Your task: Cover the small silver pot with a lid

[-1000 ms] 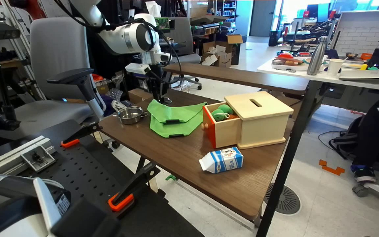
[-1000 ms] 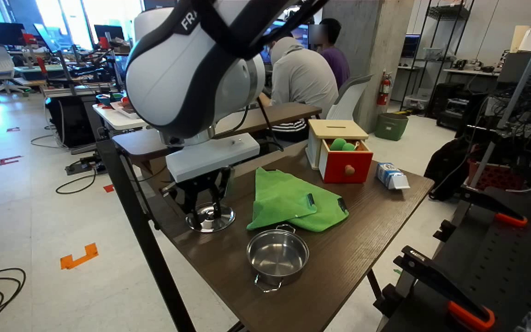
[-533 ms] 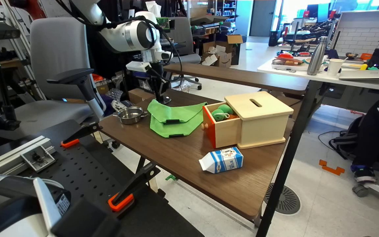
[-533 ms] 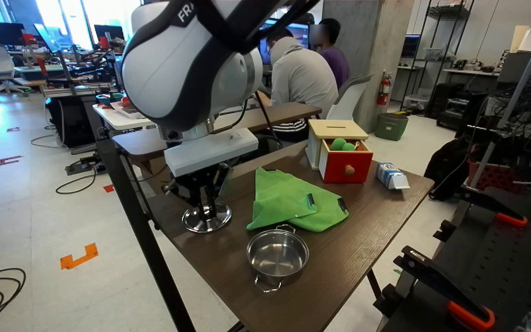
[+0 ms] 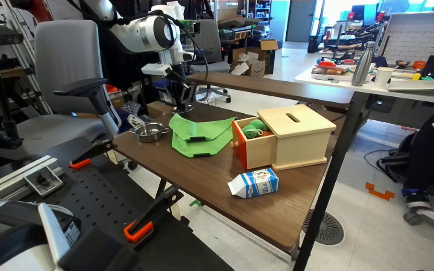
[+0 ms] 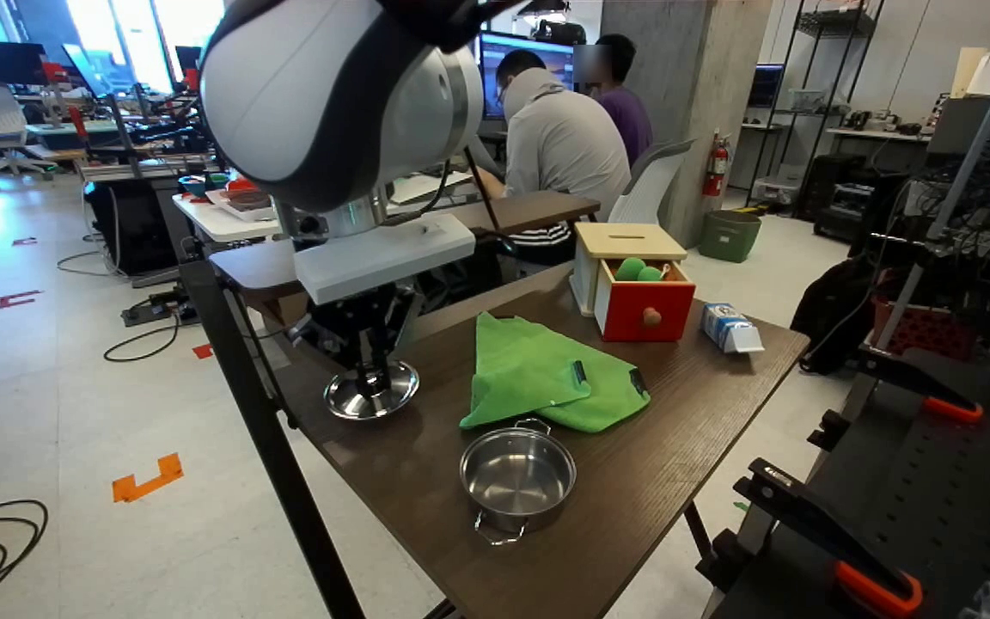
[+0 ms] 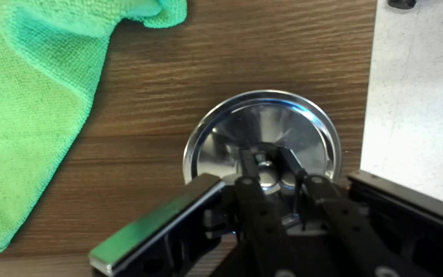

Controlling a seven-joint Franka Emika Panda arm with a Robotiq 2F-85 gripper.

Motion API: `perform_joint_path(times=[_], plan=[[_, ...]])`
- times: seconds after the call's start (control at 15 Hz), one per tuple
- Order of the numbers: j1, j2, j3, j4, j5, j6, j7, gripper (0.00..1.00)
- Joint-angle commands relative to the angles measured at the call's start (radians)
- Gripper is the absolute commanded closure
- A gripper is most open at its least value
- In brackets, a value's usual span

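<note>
The small silver pot [image 6: 516,481] stands uncovered on the brown table, near its end; it also shows in an exterior view [image 5: 149,132]. A round shiny silver lid [image 6: 347,401] is on the far side of the green cloth from the box, apart from the pot. It also shows in an exterior view [image 5: 187,108] and in the wrist view [image 7: 221,140]. My gripper [image 6: 372,375] points down with its fingers closed around the lid's knob, as the wrist view [image 7: 268,163] shows. The lid looks slightly tilted and a little above the table.
A green cloth [image 6: 546,370] lies beside the pot and lid. A wooden box [image 5: 301,141] with a red-fronted drawer pulled out holds green items. A milk carton [image 5: 256,183] lies on its side. The table edge [image 7: 367,115] is close to the lid.
My fingers have closed around the lid's knob. The gripper and lid have then moved up and slightly away from the cloth. The pot, cloth and box have not moved.
</note>
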Motion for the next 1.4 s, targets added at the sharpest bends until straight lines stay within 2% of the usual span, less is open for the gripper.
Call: perform_joint_path(times=[0.0, 0.33, 0.87, 1.07, 1.33], plan=[[0.008, -0.151, 0.015, -0.17, -0.016, 0.042, -0.052, 0.95], [-0.001, -0.339, 0.059, -0.408, -0.015, 0.097, -0.139, 0.95], [-0.037, -0.578, 0.089, -0.823, -0.015, 0.209, -0.197, 0.95], [-0.059, -0.633, 0.095, -0.961, -0.011, 0.269, -0.214, 0.95], [-0.075, -0.657, 0.091, -1.057, -0.018, 0.314, -0.216, 0.95]])
